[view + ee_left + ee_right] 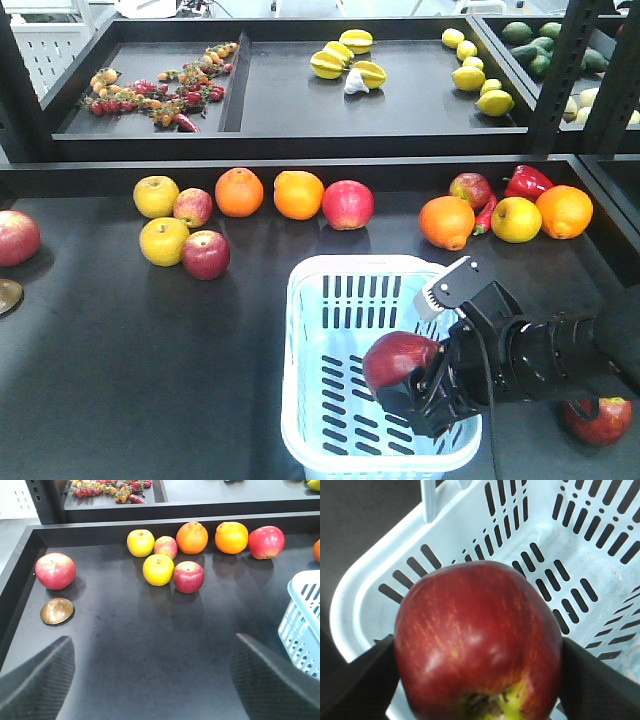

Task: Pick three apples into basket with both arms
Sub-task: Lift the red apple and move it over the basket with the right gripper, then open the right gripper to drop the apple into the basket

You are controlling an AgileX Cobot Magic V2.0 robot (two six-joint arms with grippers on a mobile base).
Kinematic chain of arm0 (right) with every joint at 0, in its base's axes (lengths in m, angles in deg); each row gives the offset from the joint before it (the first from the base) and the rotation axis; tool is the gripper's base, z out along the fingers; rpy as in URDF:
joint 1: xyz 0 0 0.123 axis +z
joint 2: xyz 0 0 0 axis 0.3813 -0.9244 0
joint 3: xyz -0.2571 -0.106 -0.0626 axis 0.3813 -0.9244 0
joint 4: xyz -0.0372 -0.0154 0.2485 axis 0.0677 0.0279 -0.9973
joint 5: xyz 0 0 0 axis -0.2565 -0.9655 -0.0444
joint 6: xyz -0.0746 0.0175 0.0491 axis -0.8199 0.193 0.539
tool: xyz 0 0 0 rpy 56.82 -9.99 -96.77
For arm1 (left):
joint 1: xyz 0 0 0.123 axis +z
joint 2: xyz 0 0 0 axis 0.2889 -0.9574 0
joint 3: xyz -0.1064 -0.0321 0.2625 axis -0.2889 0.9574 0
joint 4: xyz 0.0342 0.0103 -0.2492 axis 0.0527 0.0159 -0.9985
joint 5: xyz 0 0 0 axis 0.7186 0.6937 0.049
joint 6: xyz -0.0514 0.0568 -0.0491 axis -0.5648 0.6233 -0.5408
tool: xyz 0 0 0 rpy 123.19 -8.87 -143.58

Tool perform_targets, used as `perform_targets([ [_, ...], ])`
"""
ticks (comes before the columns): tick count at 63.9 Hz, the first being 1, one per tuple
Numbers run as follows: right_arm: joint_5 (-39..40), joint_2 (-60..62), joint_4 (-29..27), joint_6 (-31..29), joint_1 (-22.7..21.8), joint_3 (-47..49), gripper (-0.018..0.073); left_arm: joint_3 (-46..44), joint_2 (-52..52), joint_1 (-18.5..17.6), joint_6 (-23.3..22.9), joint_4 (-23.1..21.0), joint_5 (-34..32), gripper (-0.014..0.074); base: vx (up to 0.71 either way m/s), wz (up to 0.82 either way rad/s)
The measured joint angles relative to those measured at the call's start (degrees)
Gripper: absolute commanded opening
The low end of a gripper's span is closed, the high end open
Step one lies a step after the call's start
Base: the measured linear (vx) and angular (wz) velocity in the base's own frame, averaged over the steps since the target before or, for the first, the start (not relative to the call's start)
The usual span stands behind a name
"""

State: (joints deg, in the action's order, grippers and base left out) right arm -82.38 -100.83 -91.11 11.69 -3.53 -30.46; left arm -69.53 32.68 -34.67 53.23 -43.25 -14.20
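Dark matte table [150, 380] fills the scene, backed by a black rack [300, 125] of trays with lemons and small produce. Right gripper [428, 368] hangs above the near right part of the basket [350, 264], its jaws closed against two sides of a dark red apple [398, 360]. The right wrist view shows a black finger [360, 680] pressed to each flank of the fruit. A yellowish patch by the stem end faces the camera, and the slotted basket floor lies below.

A second apple [598, 420] rests on the table beyond the right wrist, outside the basket and partly hidden by the arm.

Left gripper [150, 680] hovers over bare table with its fingers [35, 680] spread wide and holding nothing. Ahead of it a third apple [188, 576] touches a yellow apple [158, 569], with oranges [192, 537] in a row behind. Off to its left lie a pink-red apple [55, 570] and a brown disc [56, 610]; the basket corner is at its right.
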Motion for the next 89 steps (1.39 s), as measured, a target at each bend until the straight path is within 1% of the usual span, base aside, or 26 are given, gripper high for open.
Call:
perform_targets([
  [9,0.92,-0.15,-0.22,0.19,0.0,0.0,0.0568,0.0,0.0,0.0,0.0,0.0,0.0,0.0593,0.0,0.0],
  [15,0.92,-0.15,-0.38,0.33,0.0,0.0,0.0638,0.0,0.0,0.0,0.0,0.0,0.0,0.0593,0.0,0.0],
  [19,0.97,-0.15,-0.43,0.51,0.0,0.0,0.0666,0.0,0.0,0.0,0.0,0.0,0.0,0.0593,0.0,0.0],
  [24,1.1,-0.15,-0.6,0.83,0.0,0.0,0.0681,0.0,0.0,0.0,0.0,0.0,0.0,0.0593,0.0,0.0],
  [39,1.27,-0.06,-0.65,2.91,0.0,0.0,0.067,0.0,0.0,0.0,0.0,0.0,0.0,0.0593,0.0,0.0],
  [43,1.27,0.59,-0.2,4.81,0.0,0.0,0.0667,0.0,0.0,0.0,0.0,0.0,0.0,0.0593,0.0,0.0],
  [48,1.0,2.38,1.38,8.57,-0.63,0.0,0.066,0.0,0.0,0.0,0.0,0.0,0.0,0.0593,0.0,0.0],
  [52,0.13,4.28,4.62,13.66,-2.17,0.0,0.0654,0.0,0.0,0.0,0.0,0.0,0.0,0.0593,0.0,0.0],
  [56,-1.41,6.27,9.22,18.78,-4.59,0.0,0.0652,0.0,0.0,0.0,0.0,0.0,0.0,0.0593,0.0,0.0],
  [61,-4.57,8.86,16.19,25.11,-8.76,0.0,0.065,0.0,0.0,0.0,0.0,0.0,0.0,0.0593,0.0,0.0],
  [64,-6.65,10.2,21.41,29.73,-11.48,0.0,0.065,0.0,0.0,0.0,0.0,0.0,0.0,0.0593,0.0,0.0],
  [67,-8.12,11.21,25.07,33.06,-13.87,0.0,0.0649,0.0,0.0,0.0,0.0,0.0,0.0,0.0593,0.0,0.0],
  [68,-8.71,11.51,26.23,34.14,-15.04,0.0,0.0648,0.0,0.0,0.0,0.0,0.0,0.0,0.0593,0.0,0.0],
  [69,-9.57,12.15,29.0,36.68,-16.96,0.0,0.0647,0.0,0.0,0.0,0.0,0.0,0.0,0.0593,0.0,0.0],
  [71,-10.02,12.6,31.13,38.94,-18.42,0.0,0.0646,0.0,0.0,0.0,0.0,0.0,0.0,0.0593,0.0,0.0],
  [79,-10.96,12.83,39.87,45.39,-23.51,0.0,0.0641,0.0,0.0,0.0,0.0,0.0,0.0,0.0593,0.0,0.0],
  [83,-10.56,12.34,43.6,48.54,-24.92,0.0,0.0641,0.0,0.0,0.0,0.0,0.0,0.05,0.0593,0.0,0.0],
  [89,-8.93,10.48,47.29,51.57,-25.81,0.0,0.0637,0.0,0.0,0.0,0.0,0.0,0.05,0.0593,0.0,0.0],
])
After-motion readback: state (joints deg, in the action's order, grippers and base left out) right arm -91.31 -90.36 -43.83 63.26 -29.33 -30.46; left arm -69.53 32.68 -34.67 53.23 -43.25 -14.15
